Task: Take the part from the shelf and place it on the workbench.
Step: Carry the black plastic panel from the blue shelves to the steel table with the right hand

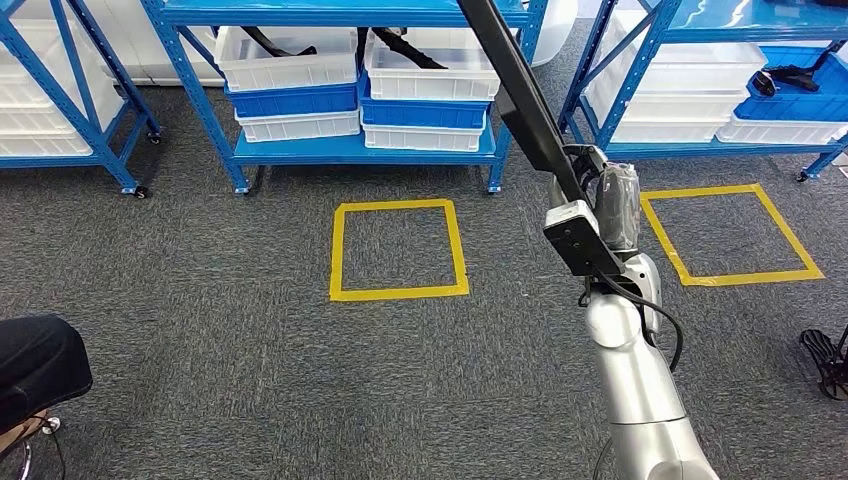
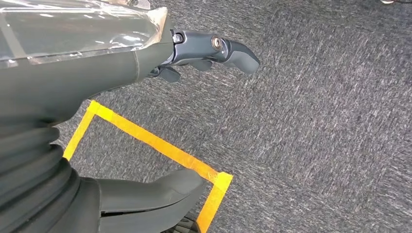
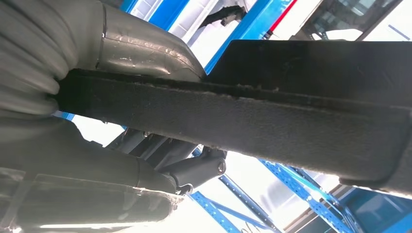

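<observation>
Black and long, the part [image 1: 515, 95] is sitting in the right hand [image 1: 610, 205], which is gripping it near its lower end, so the bar is slanting from about the middle of the head view up toward 12 o'clock, crossing in front of the blue shelf [image 1: 350, 148]. In the right wrist view the same part [image 3: 233, 114] is running straight across the frame with a fuzzy, felt-like edge, and the grey thumb [image 3: 121, 46] and the dark fingers [image 3: 199, 167] are closing on it from opposite sides. So that hand is definitely holding it.

The left hand [image 2: 145, 63] is hanging over the grey carpet [image 2: 316, 121] with its fingers [image 2: 228, 48] stretched out, apart from the thumb [image 2: 150, 191], and nothing in it.

Other stuff: the shelf at 12 o'clock is carrying white bins [image 1: 288, 55] stacked on blue bins [image 1: 295, 100], and some of the white ones are holding more dark parts. Another blue rack [image 1: 700, 75] is standing at 1 to 2 o'clock. Two squares of yellow tape are lying on the carpet, one [image 1: 398, 250] dead centre and one [image 1: 730, 235] at 3 o'clock, just past the right hand. A dark-clothed knee of a person [image 1: 35, 365] is poking in at 8 o'clock.
</observation>
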Robot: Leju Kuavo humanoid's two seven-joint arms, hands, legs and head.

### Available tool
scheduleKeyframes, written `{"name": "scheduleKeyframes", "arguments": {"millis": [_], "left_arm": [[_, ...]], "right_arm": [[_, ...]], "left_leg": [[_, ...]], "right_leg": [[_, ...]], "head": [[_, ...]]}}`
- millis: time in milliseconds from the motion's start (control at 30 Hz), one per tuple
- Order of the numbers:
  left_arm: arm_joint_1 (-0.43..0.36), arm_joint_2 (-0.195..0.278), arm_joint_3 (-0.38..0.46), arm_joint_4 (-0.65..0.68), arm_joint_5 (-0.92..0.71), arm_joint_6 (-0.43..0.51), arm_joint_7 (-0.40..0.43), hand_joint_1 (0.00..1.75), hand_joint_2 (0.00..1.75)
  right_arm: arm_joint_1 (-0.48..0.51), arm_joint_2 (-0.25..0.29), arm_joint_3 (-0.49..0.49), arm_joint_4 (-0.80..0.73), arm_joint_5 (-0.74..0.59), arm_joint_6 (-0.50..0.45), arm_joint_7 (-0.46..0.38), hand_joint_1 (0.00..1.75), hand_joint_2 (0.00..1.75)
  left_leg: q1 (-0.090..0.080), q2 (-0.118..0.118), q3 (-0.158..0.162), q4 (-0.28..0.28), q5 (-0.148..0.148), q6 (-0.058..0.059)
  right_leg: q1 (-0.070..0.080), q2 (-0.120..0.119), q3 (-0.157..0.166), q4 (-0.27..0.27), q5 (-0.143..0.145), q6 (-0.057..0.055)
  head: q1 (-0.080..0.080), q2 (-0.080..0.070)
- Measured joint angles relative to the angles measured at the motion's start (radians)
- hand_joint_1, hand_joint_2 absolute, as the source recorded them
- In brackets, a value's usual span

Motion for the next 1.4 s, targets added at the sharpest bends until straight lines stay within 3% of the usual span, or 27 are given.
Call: {"name": "scheduleKeyframes", "arguments": {"millis": [67, 100, 200, 233, 300, 367, 400, 433, 500, 533, 600, 633, 700, 767, 833, 900, 933, 967, 1000, 1067, 1133, 1200, 1233, 1300, 1367, 1400], "left_arm": [[0.000, 0.000, 0.003, 0.000, 0.004, 0.000, -0.002, 0.00, 1.75], [0.002, 0.000, 0.005, 0.000, 0.007, 0.000, -0.003, 0.00, 1.75], [0.007, 0.001, 0.012, 0.000, 0.014, 0.001, -0.010, 0.00, 1.75], [0.008, 0.001, 0.014, 0.000, 0.017, 0.001, -0.011, 0.00, 1.75], [0.008, 0.001, 0.019, 0.000, 0.019, 0.001, -0.014, 0.00, 1.75], [0.009, 0.001, 0.023, 0.000, 0.020, 0.001, -0.014, 0.00, 1.75], [0.010, 0.001, 0.025, 0.000, 0.020, 0.001, -0.014, 0.00, 1.75], [0.011, 0.001, 0.026, 0.000, 0.020, 0.001, -0.014, 0.00, 1.75], [0.013, 0.001, 0.029, 0.000, 0.020, 0.001, -0.014, 0.00, 1.75], [0.013, 0.002, 0.029, 0.000, 0.020, 0.001, -0.014, 0.00, 1.75], [0.015, 0.003, 0.030, 0.000, 0.020, 0.001, -0.014, 0.00, 1.75], [0.015, 0.003, 0.030, 0.000, 0.020, 0.001, -0.014, 0.00, 1.75], [0.014, 0.002, 0.031, 0.000, 0.020, 0.001, -0.014, 0.00, 1.75], [0.012, 0.002, 0.031, 0.000, 0.020, 0.001, -0.015, 0.00, 1.75], [0.013, 0.002, 0.032, 0.000, 0.021, 0.001, -0.015, 0.00, 1.75], [0.015, 0.003, 0.032, 0.000, 0.024, 0.001, -0.015, 0.00, 1.75], [0.015, 0.004, 0.032, 0.000, 0.026, 0.001, -0.015, 0.00, 1.75], [0.015, 0.004, 0.033, 0.000, 0.027, 0.001, -0.015, 0.00, 1.75], [0.015, 0.004, 0.033, 0.000, 0.028, 0.001, -0.015, 0.00, 1.75], [0.015, 0.005, 0.036, 0.000, 0.031, 0.002, -0.015, 0.00, 1.75], [0.016, 0.006, 0.040, 0.000, 0.035, 0.002, -0.016, 0.00, 1.75], [0.016, 0.006, 0.044, 0.000, 0.038, 0.003, -0.019, 0.00, 1.75], [0.015, 0.007, 0.046, 0.000, 0.038, 0.003, -0.021, 0.00, 1.75], [0.017, 0.008, 0.048, -0.001, 0.040, 0.003, -0.024, 0.00, 1.75], [0.022, 0.010, 0.052, -0.001, 0.043, 0.003, -0.026, 0.00, 1.75], [0.025, 0.011, 0.055, 0.000, 0.046, 0.003, -0.027, 0.00, 1.75]], "right_arm": [[-0.004, 0.000, 0.000, 0.000, -0.013, 0.007, -0.001, 1.75, 1.75], [-0.006, 0.001, -0.001, 0.000, -0.023, 0.011, -0.003, 1.75, 1.75], [-0.009, 0.002, -0.006, 0.002, -0.059, 0.020, -0.012, 1.75, 1.75], [-0.011, 0.003, -0.009, 0.003, -0.070, 0.021, -0.016, 1.75, 1.75], [-0.014, 0.005, -0.017, 0.005, -0.090, 0.021, -0.025, 1.75, 1.75], [-0.013, 0.006, -0.025, 0.009, -0.107, 0.021, -0.032, 1.75, 1.75], [-0.012, 0.006, -0.028, 0.012, -0.111, 0.021, -0.034, 1.75, 1.75], [-0.011, 0.007, -0.031, 0.014, -0.115, 0.021, -0.035, 1.75, 1.75], [-0.011, 0.008, -0.036, 0.016, -0.116, 0.021, -0.036, 1.75, 1.75], [-0.011, 0.010, -0.038, 0.016, -0.117, 0.021, -0.037, 1.75, 1.75], [-0.016, 0.013, -0.041, 0.017, -0.117, 0.021, -0.037, 1.75, 1.75], [-0.017, 0.013, -0.042, 0.017, -0.117, 0.021, -0.038, 1.75, 1.75], [-0.015, 0.012, -0.044, 0.018, -0.119, 0.021, -0.039, 1.75, 1.75], [-0.014, 0.010, -0.047, 0.018, -0.127, 0.021, -0.041, 1.75, 1.75], [-0.015, 0.009, -0.050, 0.018, -0.140, 0.021, -0.045, 1.75, 1.75], [-0.008, 0.009, -0.054, 0.018, -0.153, 0.021, -0.051, 1.75, 1.75], [-0.004, 0.009, -0.057, 0.018, -0.160, 0.021, -0.053, 1.75, 1.75], [-0.001, 0.009, -0.061, 0.018, -0.165, 0.022, -0.055, 1.75, 1.75], [-0.001, 0.008, -0.065, 0.018, -0.172, 0.022, -0.057, 1.75, 1.75], [-0.005, 0.008, -0.072, 0.017, -0.189, 0.022, -0.062, 1.75, 1.75], [-0.005, 0.008, -0.078, 0.016, -0.206, 0.022, -0.068, 1.75, 1.75], [0.003, 0.006, -0.090, 0.014, -0.221, 0.019, -0.072, 1.75, 1.75], [0.009, 0.004, -0.098, 0.011, -0.229, 0.017, -0.074, 1.75, 1.75], [0.015, 0.004, -0.110, 0.003, -0.240, 0.014, -0.076, 1.75, 1.75], [0.018, 0.005, -0.118, -0.002, -0.250, 0.012, -0.079, 1.75, 1.75], [0.021, 0.006, -0.121, -0.003, -0.255, 0.012, -0.080, 1.75, 1.75]], "left_leg": [[-0.005, 0.001, -0.003, 0.006, 0.001, -0.007], [-0.008, 0.003, -0.005, 0.008, 0.002, -0.012], [-0.007, 0.011, -0.012, 0.009, 0.005, -0.029], [-0.006, 0.011, -0.018, 0.022, -0.007, -0.035], [-0.002, 0.005, -0.054, 0.107, -0.067, -0.044], [0.000, 0.002, -0.107, 0.240, -0.133, -0.049], [0.000, 0.001, -0.123, 0.282, -0.145, -0.051], [0.000, -0.001, -0.121, 0.287, -0.137, -0.050], [0.002, -0.017, -0.065, 0.187, -0.077, -0.046], [0.005, -0.042, -0.029, 0.122, -0.051, -0.042], [0.009, -0.080, 0.014, 0.034, -0.029, -0.037], [0.008, -0.085, 0.017, 0.025, -0.034, -0.035], [0.006, -0.059, 0.017, 0.014, -0.030, -0.027], [0.008, -0.031, 0.020, 0.000, -0.022, -0.012], [0.006, -0.004, 0.021, -0.006, -0.018, -0.004], [0.003, 0.025, 0.019, -0.006, -0.018, -0.002], [0.003, 0.039, 0.019, -0.006, -0.018, -0.002], [0.003, 0.052, 0.019, -0.006, -0.018, -0.003], [0.003, 0.064, 0.020, -0.006, -0.018, -0.003], [-0.002, 0.087, 0.022, -0.005, -0.020, -0.007], [-0.009, 0.106, 0.024, -0.003, -0.021, -0.015], [-0.009, 0.126, 0.025, -0.004, -0.020, -0.023], [-0.007, 0.122, 0.023, 0.000, -0.025, -0.028], [-0.001, 0.073, 0.001, 0.051, -0.067, -0.038], [0.002, 0.015, -0.050, 0.175, -0.138, -0.043], [0.002, 0.004, -0.076, 0.238, -0.164, -0.045]], "right_leg": [[0.001, -0.005, 0.062, -0.131, 0.044, 0.001], [0.002, -0.006, 0.074, -0.161, 0.052, -0.005], [0.000, 0.007, 0.071, -0.166, 0.062, -0.029], [-0.003, 0.012, 0.070, -0.167, 0.068, -0.038], [-0.009, 0.021, 0.067, -0.169, 0.075, -0.050], [-0.007, 0.031, 0.062, -0.169, 0.079, -0.056], [-0.006, 0.039, 0.060, -0.168, 0.080, -0.057], [-0.006, 0.048, 0.059, -0.168, 0.081, -0.057], [-0.006, 0.069, 0.060, -0.165, 0.081, -0.056], [-0.005, 0.079, 0.058, -0.163, 0.081, -0.055], [-0.003, 0.100, 0.047, -0.159, 0.084, -0.046], [-0.004, 0.111, 0.039, -0.158, 0.088, -0.039], [-0.007, 0.128, 0.024, -0.161, 0.095, -0.022], [-0.001, 0.092, 0.000, -0.127, 0.077, -0.017], [0.003, 0.036, -0.055, -0.013, 0.027, -0.021], [0.002, 0.017, -0.108, 0.104, -0.013, -0.020], [0.002, 0.014, -0.113, 0.120, -0.014, -0.014], [0.001, 0.009, -0.096, 0.091, 0.000, -0.007], [0.001, -0.002, -0.060, 0.026, 0.024, 0.001], [0.006, -0.049, 0.022, -0.119, 0.068, 0.006], [0.013, -0.071, 0.053, -0.179, 0.086, -0.006], [0.014, -0.049, 0.047, -0.179, 0.093, -0.019], [0.009, -0.038, 0.046, -0.181, 0.097, -0.026], [-0.002, -0.016, 0.044, -0.184, 0.105, -0.041], [-0.005, 0.007, 0.041, -0.184, 0.109, -0.050], [-0.004, 0.021, 0.040, -0.184, 0.110, -0.052]], "head": [[0.000, 0.000], [-0.001, 0.000], [-0.001, 0.000], [-0.001, 0.000], [-0.002, 0.000], [-0.002, 0.000], [-0.002, 0.000], [-0.002, 0.000], [-0.002, 0.000], [-0.002, 0.000], [0.000, 0.000], [0.002, 0.000], [0.003, 0.000], [0.009, 0.000], [0.017, 0.000], [0.019, 0.000], [0.019, 0.000], [0.019, 0.000], [0.020, 0.000], [0.020, 0.000], [0.018, 0.000], [0.017, 0.000], [0.017, 0.000], [0.016, 0.000], [0.015, 0.000], [0.014, 0.000]]}}
